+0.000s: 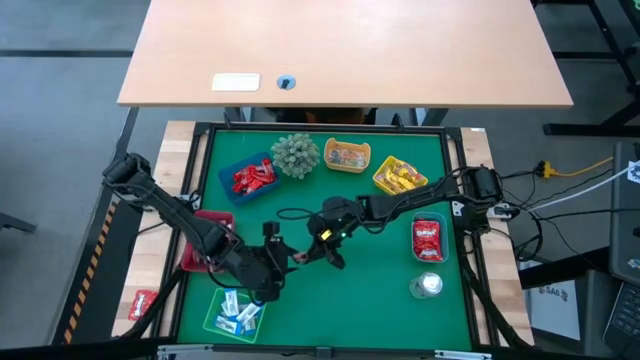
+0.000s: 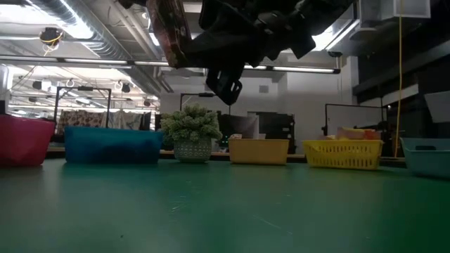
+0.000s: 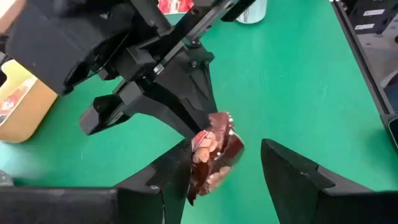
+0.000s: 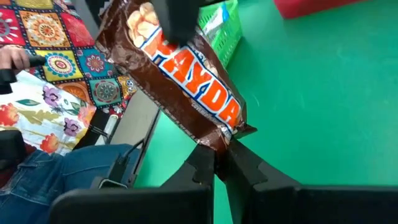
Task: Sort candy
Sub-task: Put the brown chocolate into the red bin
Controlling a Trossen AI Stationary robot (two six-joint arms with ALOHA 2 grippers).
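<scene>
A brown candy bar with orange-white lettering (image 4: pixel 186 81) is held up over the green mat's middle, between my two grippers. My right gripper (image 4: pixel 219 152) reaches in from the table's right (image 1: pixel 318 250) and is shut on the bar. My left gripper (image 3: pixel 224 149) comes from the left (image 1: pixel 283 258) and is open, one finger on each side of the bar (image 3: pixel 211 158). In the low view the bar (image 2: pixel 169 31) hangs well above the table. More candy lies in the trays around the mat. My right gripper pinches the bar's crimped wrapper end (image 4: pixel 235 132) between its two fingers, coming from the table's right and slanting toward the near edge. The bar is lifted clear of the table and sticks out tilted beyond the fingertips. My left gripper has one finger (image 3: pixel 171 177) right beside the bar's side; whether it touches, I cannot tell.
Around the mat stand a blue tray with red candy (image 1: pixel 250 178), a spiky plant ball (image 1: pixel 295 155), an orange tray (image 1: pixel 347 155), a yellow basket (image 1: pixel 398 175), a pale tray (image 1: pixel 428 240), a red tray (image 1: pixel 200 245), a green tray (image 1: pixel 238 312) and a silvery cup (image 1: pixel 428 285). A seated person (image 4: pixel 50 93) shows beyond the table's edge.
</scene>
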